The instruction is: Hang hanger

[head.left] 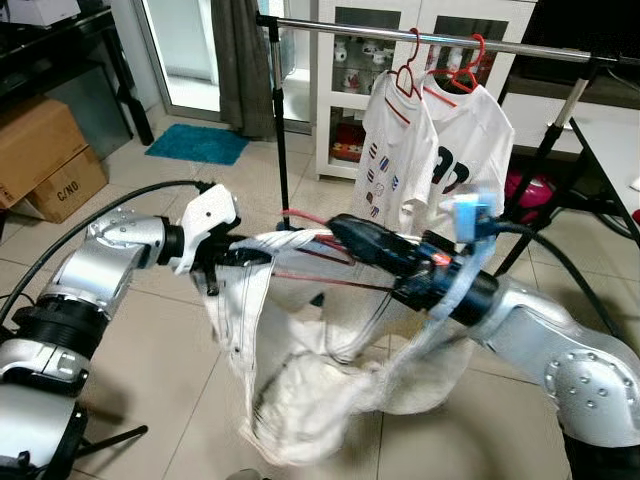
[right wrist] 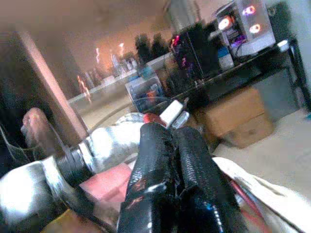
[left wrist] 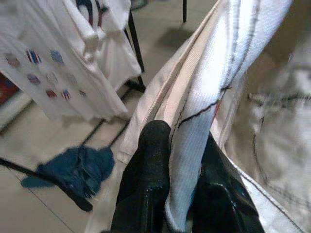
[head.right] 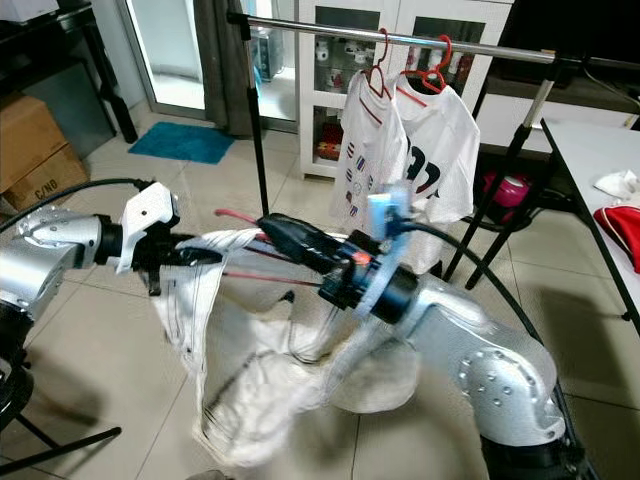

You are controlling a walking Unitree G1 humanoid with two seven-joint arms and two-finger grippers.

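Left gripper (left wrist: 175,189) pinches a fold of the white garment (head.left: 300,390); wrist view shows cloth wedged betw. its two black fingers (left wrist: 146,179), a thin dark seam line running up the fabric. Head views put that gripper at the garment's left top edge, arm reaching in from robot's left.

Right gripper (head.left: 335,226) comes in from the right, fingers pressed together on the red hanger (head.left: 305,217) near the garment's top; right wrist view shows the fingers (right wrist: 160,165) closed side by side w/ a bit of red at their tips, hanger wire (right wrist: 245,191) running alongside. Thin red wires also cross the cloth below the gripper in head views.

Garment is stretched betw. both grippers above the tiled floor (head.left: 150,350), rest sagging in a bunched heap beneath.

Behind: metal clothes rail (head.left: 440,38) w/ two white printed shirts (head.left: 430,160) on red hangers (head.left: 440,72). Left wrist view catches those shirts plus a crumpled dark-blue cloth (left wrist: 77,167) on the floor; head views show a blue mat (head.left: 197,143) further back by the doorway, cardboard boxes (head.left: 45,155) at far left. Right wrist view alone looks the other way: the left arm (right wrist: 97,145), a dark desk w/ lit computer gear (right wrist: 233,24), box beneath.
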